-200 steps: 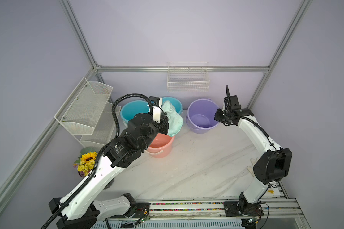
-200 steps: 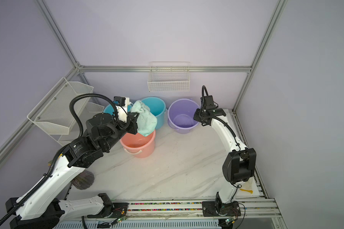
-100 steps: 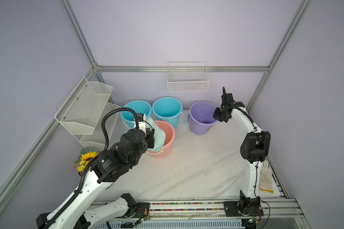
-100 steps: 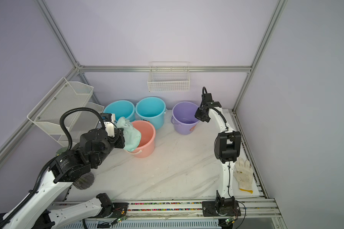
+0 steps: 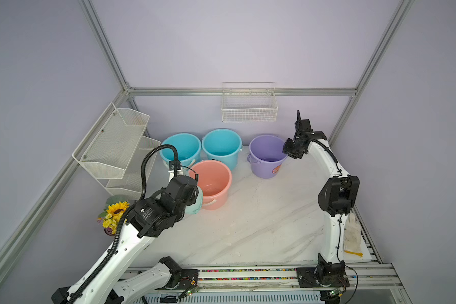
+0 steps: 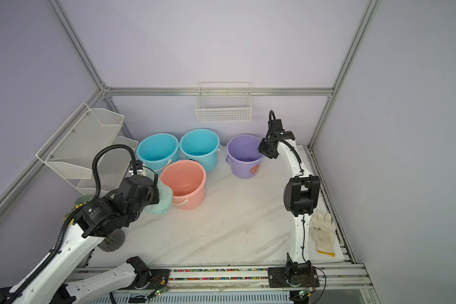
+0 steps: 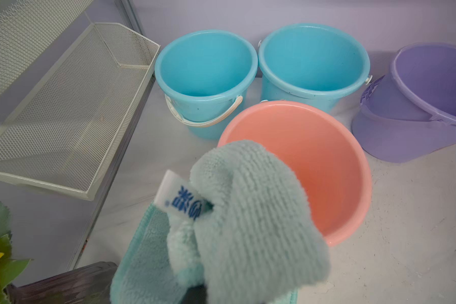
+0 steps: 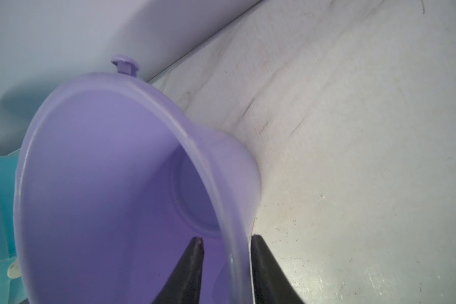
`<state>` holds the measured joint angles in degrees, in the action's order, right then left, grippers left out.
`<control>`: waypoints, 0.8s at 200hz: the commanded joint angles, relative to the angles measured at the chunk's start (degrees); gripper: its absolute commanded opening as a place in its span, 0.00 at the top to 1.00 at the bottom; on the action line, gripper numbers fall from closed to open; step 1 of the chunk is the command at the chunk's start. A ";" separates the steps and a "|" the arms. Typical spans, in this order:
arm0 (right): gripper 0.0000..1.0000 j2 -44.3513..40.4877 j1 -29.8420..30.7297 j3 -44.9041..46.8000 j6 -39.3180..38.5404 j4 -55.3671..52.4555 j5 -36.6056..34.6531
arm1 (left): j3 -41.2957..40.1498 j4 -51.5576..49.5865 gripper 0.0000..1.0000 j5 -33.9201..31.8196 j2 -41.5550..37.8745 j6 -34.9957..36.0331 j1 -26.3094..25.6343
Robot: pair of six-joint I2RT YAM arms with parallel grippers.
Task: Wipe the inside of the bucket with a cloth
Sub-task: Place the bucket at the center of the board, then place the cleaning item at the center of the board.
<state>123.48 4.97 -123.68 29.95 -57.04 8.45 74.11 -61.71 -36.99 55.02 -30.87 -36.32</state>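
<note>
**Op:** Quick chk, where's the cloth (image 7: pixel 248 210)?

**Spotter:** Bunched in your left gripper (image 6: pixel 154 193). The fingers are hidden behind the terry, but it's clamped tight on it. The cloth hangs outside the pink bucket (image 7: pixel 313 158), just beside its wall, not inside.

**Op:** Risk there?

**Spotter:** If you go in low, the loose fold prob catches the rim & shoves or tips the bucket. It's light plastic, w/ nothing steadying it. Clear the lip first, then go down.

**Op:** Right side?

**Spotter:** Your right gripper (image 8: pixel 225 240) straddles the purple bucket (image 8: pixel 103 171) rim. Jaws are apart, one finger inside, one outside, no pinch. In the left wrist view that bucket looks tilted. If you pull away w/ a finger hooked inside, you could drag it over, maybe into the blue buckets (image 5: pixel 221 143) nearby.
</note>
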 commanded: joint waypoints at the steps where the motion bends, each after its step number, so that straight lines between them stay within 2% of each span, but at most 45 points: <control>1: 0.57 -6.66 0.18 2.83 -1.35 -0.92 -0.41 | 1.25 4.67 1.00 6.38 0.61 0.81 0.59; 28: 0.41 -12.38 0.18 8.19 -2.56 -0.54 -1.11 | 3.02 8.63 1.00 15.25 4.24 2.81 0.56; 45: 0.36 -15.72 0.14 10.34 -3.08 -0.83 -1.45 | 5.92 9.38 1.00 20.82 8.23 2.92 0.62; 65: 0.35 -19.67 0.16 12.26 -3.82 -1.14 -2.83 | 10.17 10.26 1.00 27.08 13.51 2.03 -0.26; 114: 0.34 -27.96 0.18 17.00 -5.42 -0.72 -7.26 | 18.21 12.69 1.00 26.90 27.97 0.71 -8.90; 160: 0.34 -33.44 0.15 23.12 -6.71 1.65 -8.69 | 19.26 16.40 0.98 28.60 40.13 0.66 -11.23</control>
<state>92.36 4.97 -103.00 24.69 -56.60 1.58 92.05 -48.71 -10.00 91.35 -29.45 -47.20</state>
